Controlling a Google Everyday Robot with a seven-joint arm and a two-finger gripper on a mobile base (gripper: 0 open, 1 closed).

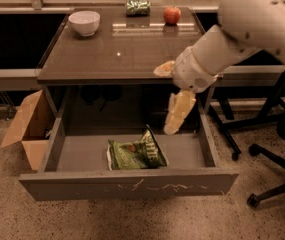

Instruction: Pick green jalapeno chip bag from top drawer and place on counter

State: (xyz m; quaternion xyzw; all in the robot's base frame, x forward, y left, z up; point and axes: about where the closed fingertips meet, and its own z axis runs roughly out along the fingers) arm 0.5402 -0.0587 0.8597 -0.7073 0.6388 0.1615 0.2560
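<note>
The green jalapeno chip bag (135, 155) lies flat in the middle of the open top drawer (127, 184), near its scratched front panel. The counter (117, 54) is above the drawer. My gripper (163, 101) hangs in front of the counter's right front edge, above the right half of the drawer and up and to the right of the bag. Its pale fingers are spread apart, one (164, 69) at counter height and one (178, 111) pointing down toward the drawer. It is open and holds nothing.
On the counter stand a white bowl (84, 22) at back left, a small shiny green packet (138, 7) and a red apple (171, 14) at the back. An open cardboard box (28, 129) sits left of the drawer. Office chair bases (277, 149) stand to the right.
</note>
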